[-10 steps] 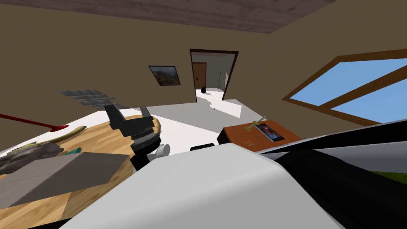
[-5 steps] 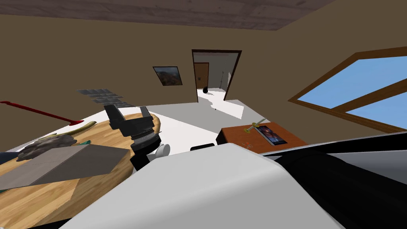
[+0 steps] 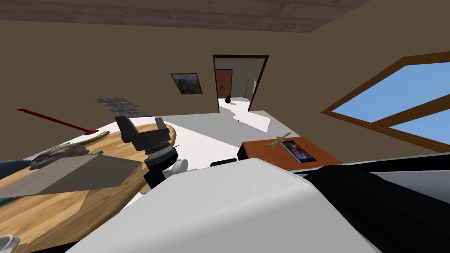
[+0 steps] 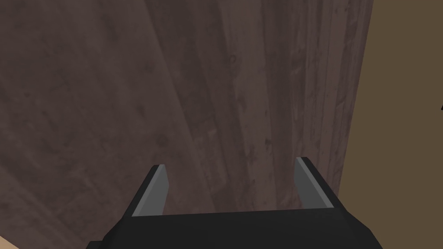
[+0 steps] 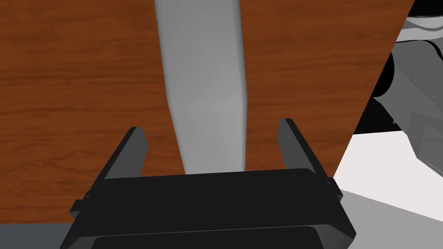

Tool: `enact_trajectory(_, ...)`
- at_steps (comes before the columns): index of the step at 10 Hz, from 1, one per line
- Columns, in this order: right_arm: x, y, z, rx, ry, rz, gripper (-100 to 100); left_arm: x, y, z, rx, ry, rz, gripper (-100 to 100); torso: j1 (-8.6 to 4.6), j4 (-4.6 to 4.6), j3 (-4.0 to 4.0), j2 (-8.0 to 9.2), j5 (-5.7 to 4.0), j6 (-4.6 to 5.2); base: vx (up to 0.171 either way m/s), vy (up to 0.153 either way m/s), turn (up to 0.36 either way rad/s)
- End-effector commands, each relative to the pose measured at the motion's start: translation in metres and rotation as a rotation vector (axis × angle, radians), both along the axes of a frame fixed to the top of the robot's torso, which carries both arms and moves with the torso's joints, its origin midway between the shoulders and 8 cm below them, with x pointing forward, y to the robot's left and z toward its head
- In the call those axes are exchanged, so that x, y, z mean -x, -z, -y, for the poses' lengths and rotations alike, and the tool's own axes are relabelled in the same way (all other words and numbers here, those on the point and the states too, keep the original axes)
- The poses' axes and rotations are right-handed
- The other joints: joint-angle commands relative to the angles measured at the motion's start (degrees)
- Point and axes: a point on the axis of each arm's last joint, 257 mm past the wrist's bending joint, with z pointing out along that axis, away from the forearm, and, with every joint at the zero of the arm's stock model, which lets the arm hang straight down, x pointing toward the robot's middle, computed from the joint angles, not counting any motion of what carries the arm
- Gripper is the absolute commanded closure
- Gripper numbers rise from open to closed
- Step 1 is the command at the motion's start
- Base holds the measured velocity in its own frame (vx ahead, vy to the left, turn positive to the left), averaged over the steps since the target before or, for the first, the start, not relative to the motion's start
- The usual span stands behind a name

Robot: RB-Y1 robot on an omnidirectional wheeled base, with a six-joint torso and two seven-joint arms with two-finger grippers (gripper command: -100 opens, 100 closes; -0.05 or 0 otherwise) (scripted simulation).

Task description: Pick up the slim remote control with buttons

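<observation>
Right gripper [image 5: 211,125], 2 fingers apart, straddles grey remote [image 5: 203,86] on red-brown table [image 5: 65,86], aligned to close; left gripper [image 3: 140,121], likewise apart, parked clear at table's 9 o'clock.

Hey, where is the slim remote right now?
In the right wrist view the slim grey remote lies flat on the reddish-brown table, running straight into the open right gripper and touching neither finger.

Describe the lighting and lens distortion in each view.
Head view: wide lens splays the walls and slants the window; bright floor patch at the doorway. Left wrist view: dim around the open left gripper. Right wrist view: even light, no glare on the grey remote or brown table.
</observation>
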Motion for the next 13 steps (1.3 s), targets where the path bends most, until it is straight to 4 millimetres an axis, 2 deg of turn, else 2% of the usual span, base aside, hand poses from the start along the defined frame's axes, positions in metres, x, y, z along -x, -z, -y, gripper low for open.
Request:
enact_trajectory(1, 0.0, 0.0, 0.0, 0.0, 0.0, 0.0, -100, 0.0, 0.0, 0.0, 0.0, 0.0, 0.0, 0, 0.0, 0.0, 0.0, 0.0, 0.0, 0.0, -0.018, -0.048, 0.011)
enact_trajectory(2, 0.001, 0.0, -0.001, -0.001, -0.001, -0.001, 0, 0.0, 0.0, 0.0, 0.0, 0.0, 0.0, 0, 0.23, -0.01, -0.03, -0.05, 0.05, 0.0, -0.003, -0.01, 0.001)
enact_trajectory(3, -0.018, 0.011, -0.009, -0.033, 0.006, 0.033, -100, 0.0, 0.0, 0.0, 0.0, 0.0, 0.0, 0, 0.38, -0.02, -0.06, -0.1, 0.09, 0.0, -0.037, 0.023, 0.09)
enact_trajectory(4, -0.002, 0.007, 0.008, 0.001, 0.009, 0.002, -100, 0.0, 0.0, 0.0, 0.0, 0.0, 0.0, 0, 0.51, 0.0, -0.02, -0.04, 0.11, -0.02, -0.044, 0.033, 0.04)
enact_trajectory(5, -0.023, 0.018, -0.008, -0.046, 0.015, 0.042, -100, 0.0, 0.0, 0.0, 0.0, 0.0, 0.0, 0, 0.57, 0.0, 0.0, 0.01, 0.14, 0.02, -0.062, 0.054, 0.062)
enact_trajectory(7, -0.004, 0.013, 0.017, 0.004, 0.019, 0.001, -100, 0.0, 0.0, 0.0, 0.0, 0.0, 0.0, 0, 0.64, 0.01, 0.04, 0.06, 0.16, 0.02, -0.041, 0.031, 0.011)
enact_trajectory(8, -0.024, 0.023, 0.008, -0.03, 0.025, 0.035, -100, 0.0, 0.0, 0.0, 0.0, 0.0, 0.0, 0, 0.54, -0.01, 0.0, -0.01, 0.14, 0.02, -0.035, 0.02, 0.086)
enact_trajectory(9, -0.009, 0.019, 0.022, 0.0, 0.029, 0.008, -100, 0.0, 0.0, 0.0, 0.0, 0.0, 0.0, 0, 0.54, 0.0, -0.01, -0.02, 0.13, -0.02, -0.032, 0.021, 0.046)
enact_trajectory(10, -0.03, 0.028, 0.012, -0.035, 0.033, 0.041, -100, 0.0, 0.0, 0.0, 0.0, 0.0, 0.0, 0, 0.54, -0.01, -0.01, -0.02, 0.14, 0.02, -0.055, 0.042, 0.064)
enact_trajectory(11, -0.028, 0.027, 0.014, -0.032, 0.034, 0.038, -100, 0.0, 0.0, 0.0, 0.0, 0.0, 0.0, 0, 0.62, 0.01, 0.02, 0.03, 0.14, -0.01, -0.067, 0.044, 0.056)
enact_trajectory(12, -0.019, 0.024, 0.023, -0.011, 0.037, 0.019, -100, 0.0, 0.0, 0.0, 0.0, 0.0, 0.0, 0, 0.63, 0.01, 0.05, 0.09, 0.15, 0.01, -0.338, 0.05, 0.021)
enact_trajectory(13, -0.01, 0.021, 0.032, 0.007, 0.04, 0.003, -100, 0.0, 0.0, 0.0, 0.0, 0.0, 0.001, 0, 0.61, 0.1, 0.47, 1.01, 0.2, 0.16, -0.235, 0.084, 0.149)
